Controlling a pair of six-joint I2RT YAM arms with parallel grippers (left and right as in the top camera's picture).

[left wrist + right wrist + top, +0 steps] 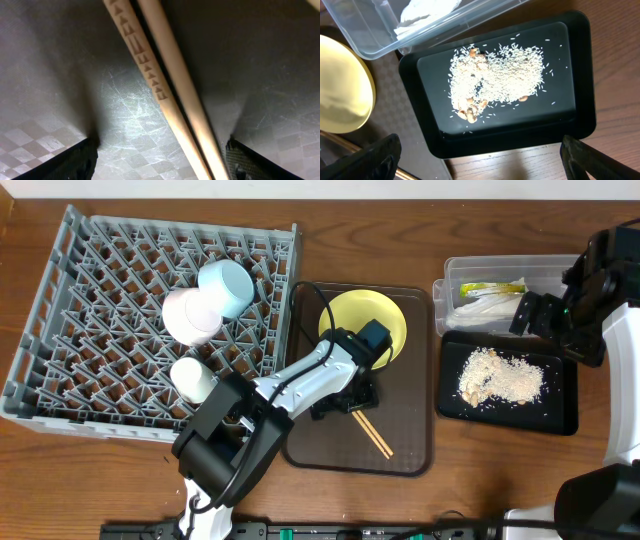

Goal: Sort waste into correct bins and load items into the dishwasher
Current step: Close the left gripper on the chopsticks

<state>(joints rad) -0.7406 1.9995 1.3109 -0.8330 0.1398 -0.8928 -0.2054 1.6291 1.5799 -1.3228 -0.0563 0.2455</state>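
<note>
Black tray (pixel 556 408) holds food scraps (pixel 500 377); clear tub (pixel 500 263) holds white paper (pixel 487 310).

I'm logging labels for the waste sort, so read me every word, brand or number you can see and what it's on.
None can be read.
Wrapper: any print is too small to read.
Chopsticks: one has a row of stamped marks, a pattern, not letters.

A brown wood-grain table (pixel 490 480) fills the view, a pale strip (pixel 420 186) along its far edge.
</note>
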